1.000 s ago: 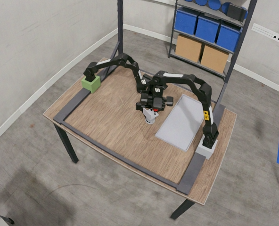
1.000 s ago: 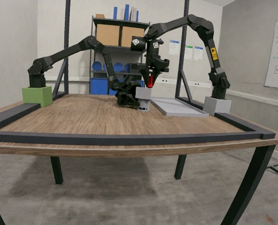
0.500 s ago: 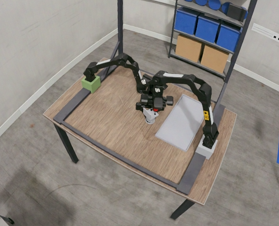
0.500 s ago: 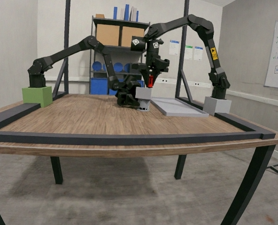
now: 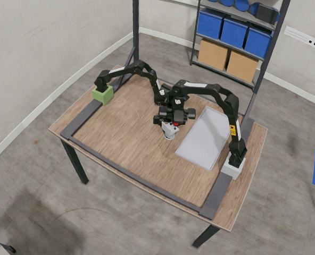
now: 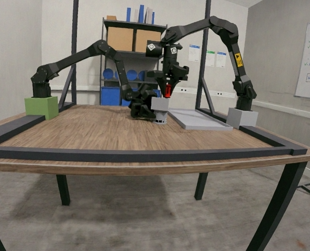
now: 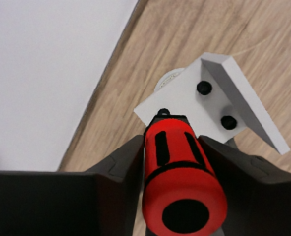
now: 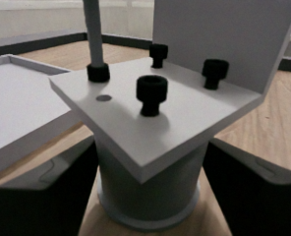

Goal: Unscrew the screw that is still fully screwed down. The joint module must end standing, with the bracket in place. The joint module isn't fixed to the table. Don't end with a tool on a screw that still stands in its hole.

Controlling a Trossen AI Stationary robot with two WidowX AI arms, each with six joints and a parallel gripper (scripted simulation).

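The grey joint module [image 5: 169, 136] [image 6: 161, 117] [image 8: 147, 197] stands upright, the light bracket [image 5: 166, 128] [image 6: 159, 103] [image 7: 185, 93] [image 8: 126, 123] on top. Three black screws [image 8: 151, 90] stand proud with shanks showing. The fourth screw head [image 8: 98, 73] sits low on the bracket, under the driver shaft [image 8: 93, 34]. The red screwdriver [image 5: 175, 124] [image 6: 167, 93] [image 7: 185, 182] stands upright there. My left gripper [image 6: 167, 87] [image 7: 170, 142] is slightly open, fingers close around its handle. My right gripper [image 6: 152, 114] [image 8: 149, 141] is shut on the module below the bracket.
The shallow grey tray [image 5: 192, 161] [image 6: 208, 127] [image 7: 37, 74] [image 8: 18, 135] lies beside the module, on the side of the grey arm base [image 5: 232, 168] [image 6: 241, 118]. The green arm base [image 5: 102, 95] [image 6: 41, 107] is opposite. Both arms crowd closely behind and above the module.
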